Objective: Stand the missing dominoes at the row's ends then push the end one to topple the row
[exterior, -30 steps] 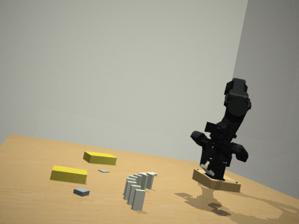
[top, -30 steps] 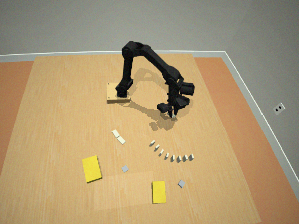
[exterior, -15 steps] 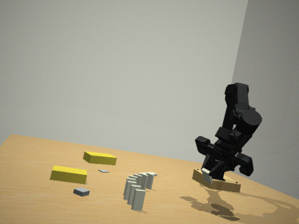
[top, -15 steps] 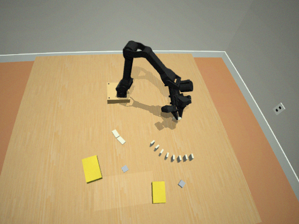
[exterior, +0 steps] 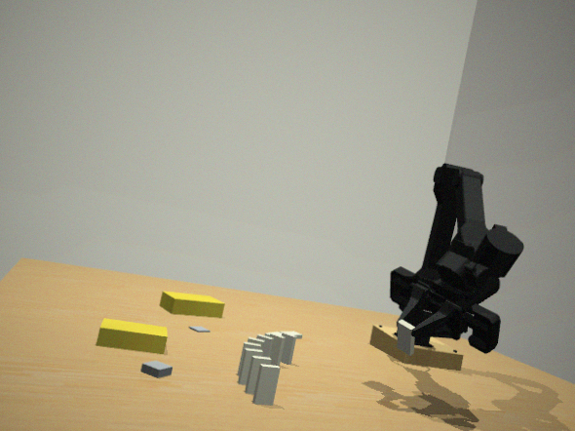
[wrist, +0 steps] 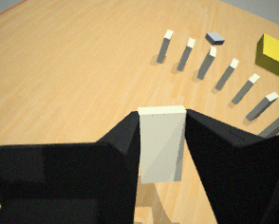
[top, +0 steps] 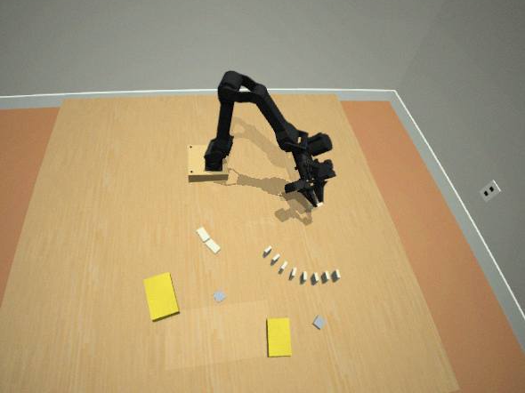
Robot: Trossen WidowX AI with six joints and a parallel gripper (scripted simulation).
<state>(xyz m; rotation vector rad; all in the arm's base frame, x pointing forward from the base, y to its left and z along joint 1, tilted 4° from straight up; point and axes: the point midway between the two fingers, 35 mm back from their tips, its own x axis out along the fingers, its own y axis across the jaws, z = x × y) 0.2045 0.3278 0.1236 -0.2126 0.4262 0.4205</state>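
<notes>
You are carrying one white domino (top: 319, 204) (exterior: 405, 337) (wrist: 162, 146) in the tool (top: 318, 205) (exterior: 410, 333) (wrist: 160, 118), with its fingers closing on the two narrow edges. The domino is hanging above the table (top: 111, 204) (exterior: 58, 390) (wrist: 71, 85), well apart from the curved row (top: 304, 277) (exterior: 266, 385) (wrist: 207, 65).

You are probably bringing it to one end of the row; which end, you cannot yet tell. Keep the approach outside the curve, so that neither finger is crossing a standing piece. Before lowering, turn the domino until its broad face is following the curve and its long side is upright. Match the existing gap, lower slowly until the base is seating flat, then open the fingers evenly and withdraw straight up. A tilted release is risking an early fall.

Count of items:
- Dominoes standing in the row: eight.
- Dominoes in the tool: one.
- Dominoes lying flat (top: 207, 240), nearly end to end: two.
- Yellow blocks (top: 278, 337) (exterior: 132, 336) (wrist: 271, 53): two.
- Small grey tiles (top: 319, 322) (exterior: 156, 369) (wrist: 214, 38): two.
</notes>
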